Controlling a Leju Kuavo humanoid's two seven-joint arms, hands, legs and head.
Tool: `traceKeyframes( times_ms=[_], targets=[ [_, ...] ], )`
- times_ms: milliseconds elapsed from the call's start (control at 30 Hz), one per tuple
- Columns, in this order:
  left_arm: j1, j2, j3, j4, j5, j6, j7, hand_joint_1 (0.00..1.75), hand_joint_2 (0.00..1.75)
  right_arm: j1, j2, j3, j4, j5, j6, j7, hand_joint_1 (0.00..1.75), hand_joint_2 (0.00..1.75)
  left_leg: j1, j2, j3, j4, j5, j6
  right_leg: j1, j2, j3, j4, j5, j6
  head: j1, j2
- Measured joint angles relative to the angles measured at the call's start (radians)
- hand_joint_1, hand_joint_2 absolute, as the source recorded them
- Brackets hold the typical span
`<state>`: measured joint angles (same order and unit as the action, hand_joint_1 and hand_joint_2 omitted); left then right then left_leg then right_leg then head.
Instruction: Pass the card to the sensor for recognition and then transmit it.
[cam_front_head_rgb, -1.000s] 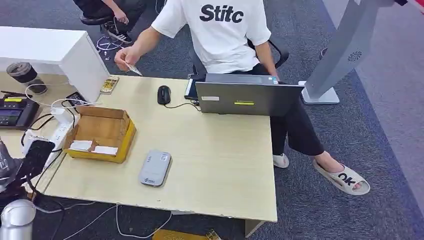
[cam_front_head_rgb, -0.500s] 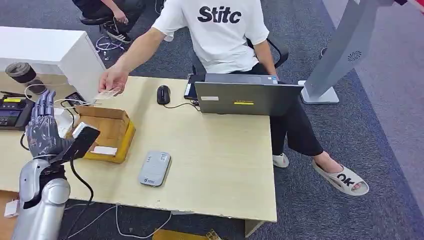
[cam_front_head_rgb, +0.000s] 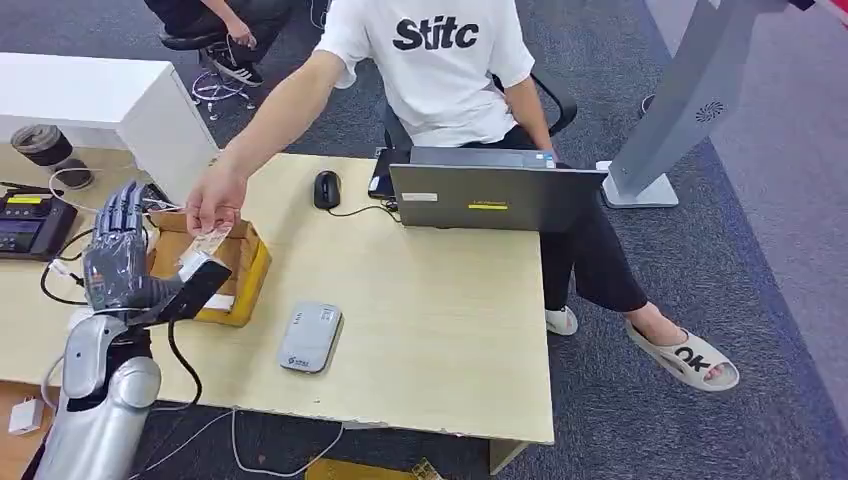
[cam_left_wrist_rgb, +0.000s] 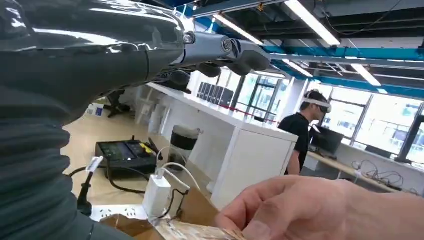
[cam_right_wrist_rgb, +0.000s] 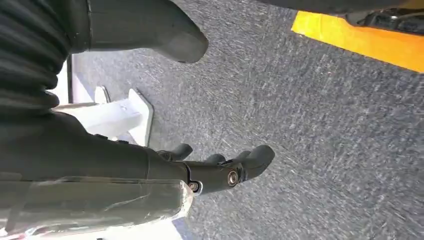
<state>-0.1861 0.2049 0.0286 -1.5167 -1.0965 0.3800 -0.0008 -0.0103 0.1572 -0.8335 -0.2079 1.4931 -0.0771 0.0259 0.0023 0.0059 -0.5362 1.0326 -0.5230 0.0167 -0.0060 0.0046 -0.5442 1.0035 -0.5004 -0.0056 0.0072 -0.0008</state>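
Observation:
My left hand (cam_front_head_rgb: 122, 258) is raised over the left side of the table, palm open and fingers spread upward, holding nothing. A seated person's hand (cam_front_head_rgb: 215, 200) reaches across and holds a small pale card (cam_front_head_rgb: 210, 242) right beside my thumb; I cannot tell whether the card touches it. In the left wrist view the person's hand (cam_left_wrist_rgb: 325, 210) and the card (cam_left_wrist_rgb: 195, 232) are close in front of my left hand (cam_left_wrist_rgb: 100, 60). The grey card sensor (cam_front_head_rgb: 310, 337) lies flat on the table, right of my hand. My right hand (cam_right_wrist_rgb: 150, 160) hangs over carpet, loosely open and holding nothing.
An open cardboard box (cam_front_head_rgb: 235, 270) with white slips sits under my left hand. On the wooden table (cam_front_head_rgb: 440, 320) are a laptop (cam_front_head_rgb: 490, 198), a mouse (cam_front_head_rgb: 327, 189), cables and a black device (cam_front_head_rgb: 30, 222). A white cabinet (cam_front_head_rgb: 100, 100) stands at the back left.
My left arm moved right from the table's left edge over the box. The person took a card from the table's far edge and brought it to my left hand.

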Motion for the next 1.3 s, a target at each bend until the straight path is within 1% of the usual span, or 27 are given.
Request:
traceKeyframes(
  times_ms=[100, 267, 300, 333, 600, 767, 967, 1100, 1300],
  targets=[
    [0.006, 0.0, -0.001, 0.0, 0.027, -0.004, 0.0, 0.0, 1.75, 0.0, 0.0, 0.0, 0.001, 0.0, 0.0, -0.002, 0.0, 1.75, 0.0, 0.0, 0.0, 0.0, 0.0, 0.0, 0.0, 0.0, 0.0, 0.0, 0.0, 0.0, 0.0, 0.0],
    [0.009, 0.0, -0.002, 0.0, 0.03, -0.005, 0.0, 0.02, 1.75, 0.0, 0.0, 0.0, 0.002, -0.003, -0.001, -0.002, 0.0, 1.75, 0.0, 0.0, 0.0, 0.0, 0.0, 0.0, 0.0, 0.0, 0.0, 0.0, 0.0, 0.0, 0.0, 0.0],
    [0.01, 0.0, -0.002, 0.0, 0.03, -0.005, 0.0, 1.54, 1.75, 0.0, 0.0, 0.0, 0.002, -0.003, -0.001, -0.002, 0.0, 1.75, 0.0, 0.0, 0.0, 0.0, 0.0, 0.0, 0.0, 0.0, 0.0, 0.0, 0.0, 0.0, 0.0, 0.0],
    [0.01, 0.0, -0.002, 0.0, 0.033, -0.006, 0.0, 1.75, 1.75, 0.0, 0.0, 0.0, 0.002, -0.003, 0.0, -0.001, 0.0, 1.75, 0.0, 0.0, 0.0, 0.0, 0.0, 0.0, 0.0, 0.0, 0.0, 0.0, 0.0, 0.0, 0.0, 0.0],
    [0.023, -0.003, -0.002, 0.0, 0.044, -0.036, -0.011, 1.75, 1.75, 0.0, 0.0, 0.0, 0.002, -0.003, 0.003, 0.005, 0.0, 1.75, 0.0, 0.0, 0.0, 0.0, 0.0, 0.0, 0.0, 0.0, 0.0, 0.0, 0.0, 0.0, 0.0, 0.0],
    [0.023, -0.014, -0.002, -0.006, 0.012, -0.066, -0.001, 1.75, 1.75, -0.001, 0.0, 0.0, 0.002, -0.003, 0.007, 0.009, 0.0, 1.75, 0.0, 0.0, 0.0, 0.0, 0.0, 0.0, 0.0, 0.0, 0.0, 0.0, 0.0, 0.0, 0.0, 0.0],
    [0.02, -0.047, -0.002, -0.037, -0.046, -0.12, 0.024, 1.75, 1.75, -0.005, 0.0, 0.0, 0.002, -0.001, 0.013, 0.009, 0.0, 1.75, 0.0, 0.0, 0.0, 0.0, 0.0, 0.0, 0.0, 0.0, 0.0, 0.0, 0.0, 0.0, 0.0, 0.0],
    [0.018, -0.081, 0.008, -0.063, -0.094, -0.163, 0.013, 1.75, 1.75, -0.009, 0.0, 0.0, 0.0, 0.003, 0.024, 0.012, 0.0, 1.75, 0.0, 0.0, 0.0, 0.0, 0.0, 0.0, 0.0, 0.0, 0.0, 0.0, 0.0, 0.0, 0.0, 0.0],
    [0.007, -0.119, 0.028, -0.092, -0.123, -0.195, 0.01, 1.75, 1.75, -0.014, 0.0, 0.0, -0.001, 0.004, 0.025, 0.016, 0.0, 1.75, 0.0, 0.0, 0.0, 0.0, 0.0, 0.0, 0.0, 0.0, 0.0, 0.0, 0.0, 0.0, 0.0, 0.0]
  ],
)
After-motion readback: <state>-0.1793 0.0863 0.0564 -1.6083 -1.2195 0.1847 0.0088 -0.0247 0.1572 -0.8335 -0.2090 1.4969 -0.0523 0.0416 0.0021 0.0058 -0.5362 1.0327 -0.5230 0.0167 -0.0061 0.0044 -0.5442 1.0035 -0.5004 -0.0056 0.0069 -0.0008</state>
